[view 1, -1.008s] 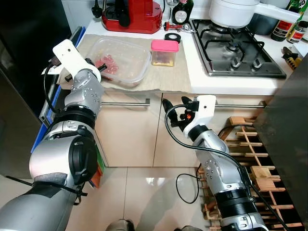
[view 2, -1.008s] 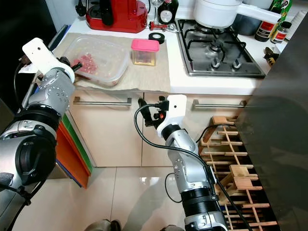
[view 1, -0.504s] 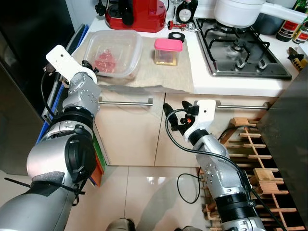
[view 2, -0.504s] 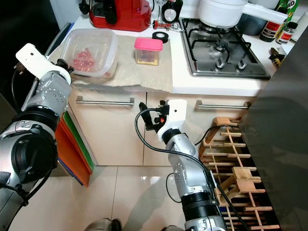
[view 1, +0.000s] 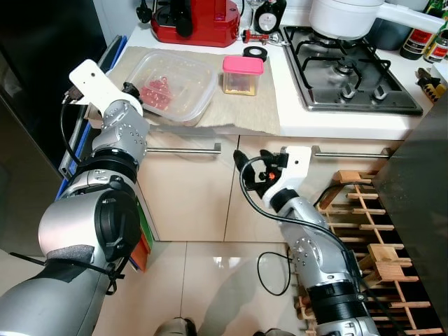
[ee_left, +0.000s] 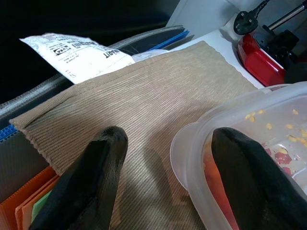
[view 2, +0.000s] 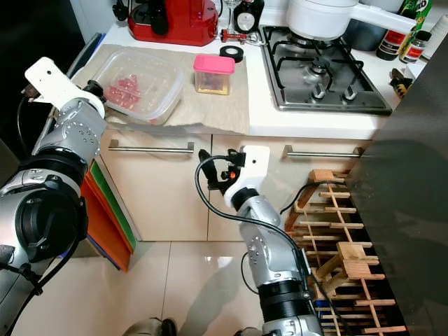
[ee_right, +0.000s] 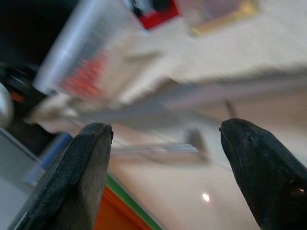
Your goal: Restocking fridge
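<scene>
Left eye view: the left hand [view 1: 129, 89] reaches the clear tub [view 1: 173, 85] of red food, which sits on a tan cloth [view 1: 238, 112] near the bench's [view 1: 336, 124] front-left corner. The cloth's front hem lies at the bench edge, so I judge a careless pull could drag cloth and tub off. A pink-lidded box [view 1: 241, 75] stands just beside the tub; the stove [view 1: 350, 70] is well apart.

Right eye view: the right hand [view 2: 210, 164] is held out in front of the bench, at about the height of its top, with open floor beneath it.

Left wrist view: the fingers [ee_left: 100, 163] are spread, one over the cloth, one at the tub's rim, pinching nothing.

Right wrist view: blurred; fingers spread and empty.
</scene>
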Controlling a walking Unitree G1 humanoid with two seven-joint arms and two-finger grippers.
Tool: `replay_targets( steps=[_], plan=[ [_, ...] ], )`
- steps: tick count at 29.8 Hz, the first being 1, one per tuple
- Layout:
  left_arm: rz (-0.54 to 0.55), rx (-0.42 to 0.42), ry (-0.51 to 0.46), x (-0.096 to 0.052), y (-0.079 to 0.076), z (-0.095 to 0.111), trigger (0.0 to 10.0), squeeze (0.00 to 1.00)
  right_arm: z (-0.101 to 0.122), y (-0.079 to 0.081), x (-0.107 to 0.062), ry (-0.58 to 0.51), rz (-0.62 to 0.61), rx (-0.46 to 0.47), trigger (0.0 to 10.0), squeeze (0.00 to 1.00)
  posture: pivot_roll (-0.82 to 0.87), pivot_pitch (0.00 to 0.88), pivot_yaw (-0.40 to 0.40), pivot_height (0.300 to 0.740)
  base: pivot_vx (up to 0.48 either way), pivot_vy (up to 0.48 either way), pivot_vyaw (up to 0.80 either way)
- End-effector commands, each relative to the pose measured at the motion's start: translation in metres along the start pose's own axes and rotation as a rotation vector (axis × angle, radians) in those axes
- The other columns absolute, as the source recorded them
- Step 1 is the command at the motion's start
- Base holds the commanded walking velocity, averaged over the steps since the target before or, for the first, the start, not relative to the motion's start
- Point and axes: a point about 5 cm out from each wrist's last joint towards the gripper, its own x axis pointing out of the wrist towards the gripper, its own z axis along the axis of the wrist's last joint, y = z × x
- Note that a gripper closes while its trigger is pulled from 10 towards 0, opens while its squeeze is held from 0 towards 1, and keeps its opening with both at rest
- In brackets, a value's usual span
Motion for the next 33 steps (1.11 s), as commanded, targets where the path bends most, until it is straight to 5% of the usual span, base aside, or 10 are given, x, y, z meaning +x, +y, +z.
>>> replay_targets(
  steps=[1,9,17,18,20,24,26,33],
  plan=[
    [0.026,0.012,0.040,-0.001,-0.001,-0.005,10.0,0.00,0.010,0.011,0.010,-0.030,0.055,-0.011,10.0,0.00,-0.04,0.042,0.003,0.740,0.000,0.000,0.00],
    [0.040,-0.003,0.062,-0.002,-0.001,-0.012,10.0,0.00,0.031,0.025,0.044,-0.054,0.117,0.153,10.0,0.01,-0.03,0.044,-0.012,0.740,0.000,0.000,0.00],
    [0.045,-0.001,0.059,-0.002,0.001,-0.013,10.0,0.00,0.040,0.029,0.057,-0.061,0.135,0.200,10.0,0.00,-0.02,0.054,-0.028,0.740,0.000,0.000,0.00],
    [0.048,-0.002,0.061,-0.002,0.001,-0.014,10.0,0.00,0.041,0.029,0.058,-0.065,0.136,0.186,2.5,0.00,-0.02,0.056,-0.031,0.740,0.000,0.000,0.00],
    [0.053,-0.005,0.067,-0.002,0.002,-0.016,10.0,0.00,0.045,0.030,0.059,-0.075,0.140,0.183,0.0,0.00,-0.02,0.058,-0.036,0.740,0.000,0.000,0.00],
    [0.055,-0.008,0.070,-0.003,0.001,-0.017,10.0,0.00,0.049,0.030,0.063,-0.082,0.145,0.203,0.0,0.00,-0.03,0.058,-0.038,0.740,0.000,0.000,0.00],
    [0.055,-0.014,0.075,-0.003,0.000,-0.017,10.0,0.00,0.052,0.037,0.067,-0.079,0.172,0.288,0.0,0.00,-0.03,0.060,-0.039,0.740,0.000,0.000,0.00],
    [0.049,-0.009,0.077,-0.004,-0.002,-0.019,10.0,0.00,0.048,0.044,0.074,-0.060,0.184,0.295,0.0,0.00,-0.03,0.058,-0.038,0.740,0.000,0.000,0.00]
  ],
)
